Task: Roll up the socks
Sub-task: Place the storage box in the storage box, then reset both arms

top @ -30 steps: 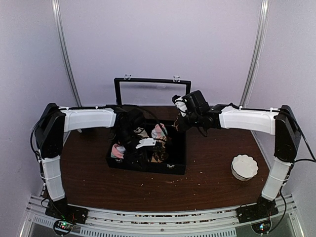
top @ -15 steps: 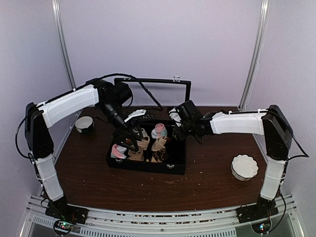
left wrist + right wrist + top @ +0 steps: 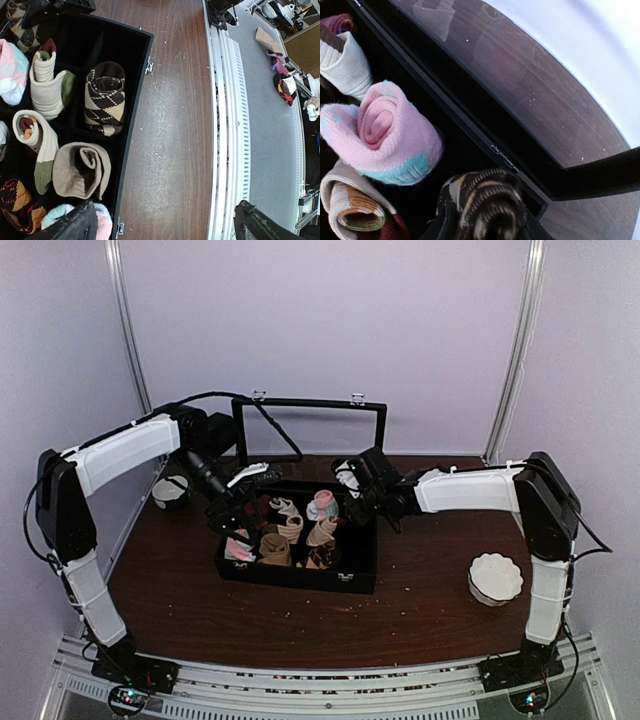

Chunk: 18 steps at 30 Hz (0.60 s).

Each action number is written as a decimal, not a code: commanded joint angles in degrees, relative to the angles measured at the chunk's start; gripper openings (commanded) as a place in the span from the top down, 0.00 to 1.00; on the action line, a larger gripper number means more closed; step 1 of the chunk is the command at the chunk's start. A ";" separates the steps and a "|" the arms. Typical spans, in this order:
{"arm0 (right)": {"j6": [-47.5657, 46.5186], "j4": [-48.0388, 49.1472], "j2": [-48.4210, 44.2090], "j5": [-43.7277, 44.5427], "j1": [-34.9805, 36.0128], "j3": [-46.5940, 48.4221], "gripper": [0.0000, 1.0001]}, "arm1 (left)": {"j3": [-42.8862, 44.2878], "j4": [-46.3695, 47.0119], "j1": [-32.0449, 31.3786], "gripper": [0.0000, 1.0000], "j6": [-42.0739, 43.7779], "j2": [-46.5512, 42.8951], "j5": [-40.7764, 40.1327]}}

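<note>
Lifted clear of the black box point(image 3: 300, 578) since 1 second ago, the left gripper point(image 3: 162, 225) hangs wide apart, empty. The right gripper point(image 3: 352, 495) straddles the rolled socks point(image 3: 482, 202) at the box's far-right corner, grip unclear; soft and light, they want pinching across the roll's middle.

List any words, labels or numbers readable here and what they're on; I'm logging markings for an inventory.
None can be read.
The box, argyle socks, pink roll and white bowl show no lettering.
The items past the rail in the left wrist view are too small to tell.
</note>
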 commanded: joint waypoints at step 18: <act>12.89 4.41 -32.05 2.67 -2.74 -22.04 0.00 | -29.84 48.21 19.24 0.02 -20.46 -24.58 -26.13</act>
